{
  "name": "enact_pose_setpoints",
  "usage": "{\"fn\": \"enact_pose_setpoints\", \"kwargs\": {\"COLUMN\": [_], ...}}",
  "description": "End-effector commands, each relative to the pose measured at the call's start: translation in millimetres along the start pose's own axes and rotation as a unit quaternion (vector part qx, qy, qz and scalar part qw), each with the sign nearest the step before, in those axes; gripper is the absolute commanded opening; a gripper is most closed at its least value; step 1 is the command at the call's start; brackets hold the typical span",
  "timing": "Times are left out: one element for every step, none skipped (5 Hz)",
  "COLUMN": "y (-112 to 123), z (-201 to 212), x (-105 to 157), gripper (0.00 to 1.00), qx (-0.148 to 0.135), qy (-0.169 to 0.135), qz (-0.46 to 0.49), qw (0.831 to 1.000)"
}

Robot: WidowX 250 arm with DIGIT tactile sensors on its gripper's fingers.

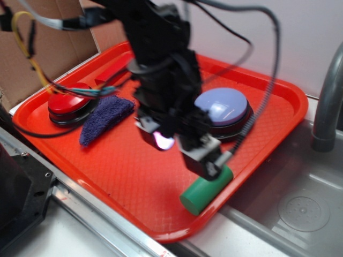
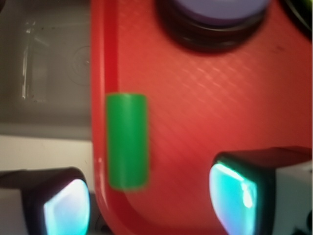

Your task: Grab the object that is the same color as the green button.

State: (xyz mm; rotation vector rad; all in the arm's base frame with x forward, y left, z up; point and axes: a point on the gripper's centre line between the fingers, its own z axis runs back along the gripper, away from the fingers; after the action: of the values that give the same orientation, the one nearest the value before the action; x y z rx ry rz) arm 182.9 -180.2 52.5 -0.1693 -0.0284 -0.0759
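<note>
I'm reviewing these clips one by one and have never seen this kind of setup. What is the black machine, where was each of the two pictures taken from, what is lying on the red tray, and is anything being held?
The black machine is a robot arm ending in a two-fingered gripper. One picture looks on from outside; the other is from a camera on the wrist, looking down past the glowing fingertips. On the red tray lie a green cylinder by the near rim, a lavender-blue button, a red button, a purple cloth and a red block. Nothing is held: the gripper is open, with the cylinder on the tray below its fingers.
</note>
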Motion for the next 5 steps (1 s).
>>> {"fn": "enact_pose_setpoints", "kwargs": {"y": [-20.6, -11.6, -5.5, 2.6, 10.1], "z": [-14.7, -23.3, -30.0, -29.6, -26.4], "x": [9.6, 12.4, 14.4, 13.7, 14.4], "gripper": [1.0, 1.0, 1.0, 1.0, 1.0], "qx": [0.025, 0.049, 0.072, 0.077, 0.076], "qy": [-0.004, -0.003, 0.0, -0.001, -0.001], "qz": [-0.015, 0.004, 0.015, 0.029, 0.04], "qw": [1.0, 0.999, 0.997, 0.997, 0.996]}}
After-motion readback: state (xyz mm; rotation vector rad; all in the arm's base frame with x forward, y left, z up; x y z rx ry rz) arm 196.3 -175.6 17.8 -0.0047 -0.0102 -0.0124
